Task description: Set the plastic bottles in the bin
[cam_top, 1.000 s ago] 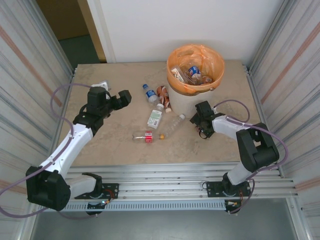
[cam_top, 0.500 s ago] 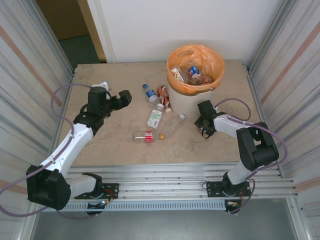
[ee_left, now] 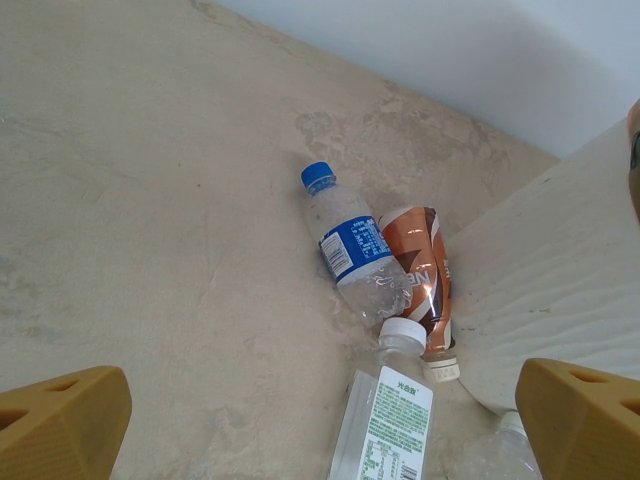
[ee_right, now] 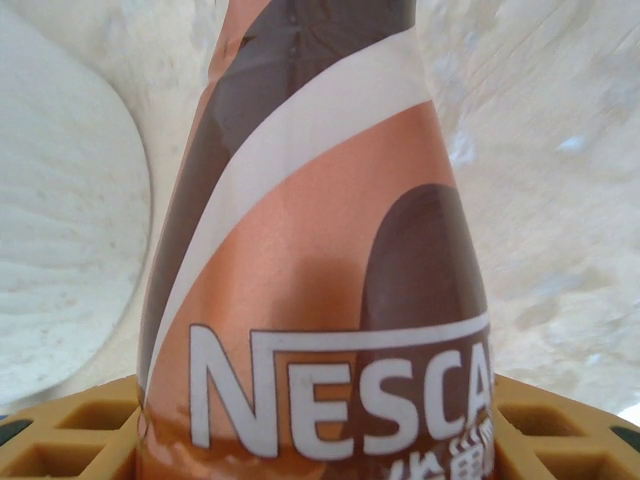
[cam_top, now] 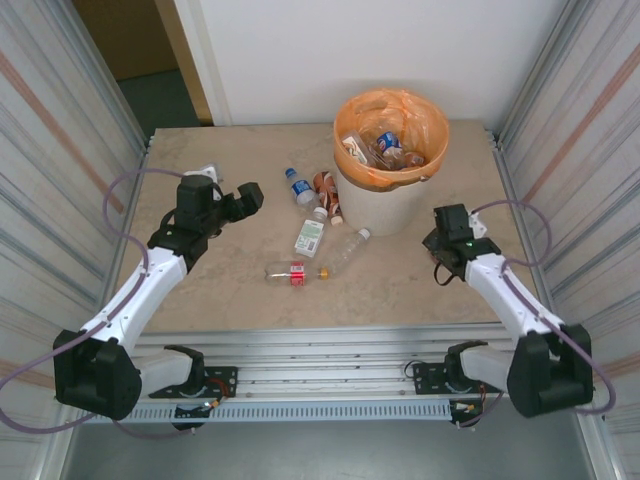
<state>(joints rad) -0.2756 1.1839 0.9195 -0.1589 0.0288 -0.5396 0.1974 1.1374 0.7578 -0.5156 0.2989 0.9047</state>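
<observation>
Your right gripper (cam_top: 447, 240) has swung away from the foot of the bin (cam_top: 385, 205) and out to its right. Its fingers (ee_right: 60, 430) have closed on a brown-labelled bottle (ee_right: 320, 250), so 1 more bottle looks ready to lift over the orange rim. Your left gripper (cam_top: 245, 195) has not moved: its fingers are spread wide and hold nothing. It sits near the blue-capped bottle (ee_left: 345, 240) and its neighbours, lying on the tabletop (cam_top: 230, 290) left of the bin.

Beige mottled tabletop (cam_top: 240, 160) (stone-look), white back wall (cam_top: 400, 50), corrugated side panels (cam_top: 50, 150).
</observation>
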